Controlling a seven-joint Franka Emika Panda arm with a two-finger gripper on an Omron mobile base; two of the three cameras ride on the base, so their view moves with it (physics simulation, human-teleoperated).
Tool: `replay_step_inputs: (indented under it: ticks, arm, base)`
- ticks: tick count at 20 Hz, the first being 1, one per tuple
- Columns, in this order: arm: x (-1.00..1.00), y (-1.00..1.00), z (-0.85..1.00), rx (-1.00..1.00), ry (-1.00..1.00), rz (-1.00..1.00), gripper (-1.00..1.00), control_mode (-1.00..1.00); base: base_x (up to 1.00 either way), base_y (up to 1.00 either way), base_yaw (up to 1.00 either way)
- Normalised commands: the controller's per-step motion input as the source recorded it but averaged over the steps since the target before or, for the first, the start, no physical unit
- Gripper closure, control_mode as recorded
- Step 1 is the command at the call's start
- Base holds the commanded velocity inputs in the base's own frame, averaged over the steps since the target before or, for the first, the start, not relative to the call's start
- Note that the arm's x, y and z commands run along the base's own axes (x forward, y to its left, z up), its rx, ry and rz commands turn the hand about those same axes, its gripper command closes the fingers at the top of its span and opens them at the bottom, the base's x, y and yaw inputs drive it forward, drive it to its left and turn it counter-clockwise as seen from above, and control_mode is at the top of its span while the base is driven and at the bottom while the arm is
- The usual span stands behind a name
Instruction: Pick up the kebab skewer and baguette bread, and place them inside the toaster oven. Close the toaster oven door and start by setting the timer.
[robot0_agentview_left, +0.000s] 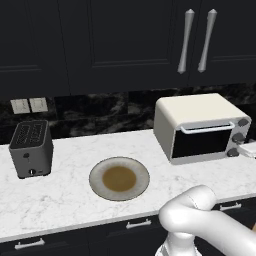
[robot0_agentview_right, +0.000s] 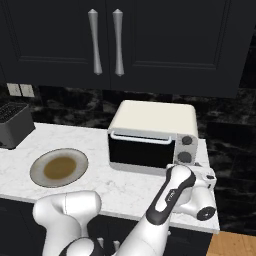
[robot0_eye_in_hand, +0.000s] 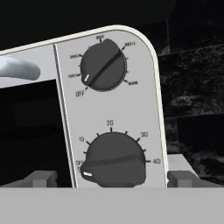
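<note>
The cream-white toaster oven stands at the back right of the counter. The toaster oven door of dark glass is shut, its silvery bar handle along the top. My gripper is open, right in front of the oven's knob panel. In the hand view the lower timer knob sits between my fingertips, with its white pointer near OFF. Above it is a mode knob. The kebab skewer and baguette bread are out of view.
A round plate with a brown centre lies on the white marble counter, nothing on it. A dark grey slot toaster stands at the far left. Dark cabinets with silver handles hang above. The counter's right end lies just past the oven.
</note>
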Motion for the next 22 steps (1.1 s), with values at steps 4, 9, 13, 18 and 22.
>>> replay_step_inputs:
  ticks: [4,9,13,18,22]
  arm:
    - [0.23,0.00,0.00,0.00,0.00,0.00,-1.00,-1.00]
    - [0.20,0.06,-0.06,-0.01,0.00,0.00,-1.00,-1.00]
    - [0.00,0.00,-0.06,0.00,0.00,0.00,-1.00,-1.00]
    - [0.01,0.00,-0.01,0.00,0.01,0.00,-1.00,-1.00]
    - [0.09,0.00,0.00,0.00,0.04,0.00,-1.00,-1.00]
  base:
    - [0.00,0.00,0.00]
    - [0.00,0.00,0.00]
    - [0.00,0.00,0.00]
    - [0.00,0.00,0.00]
    - [0.00,0.00,0.00]
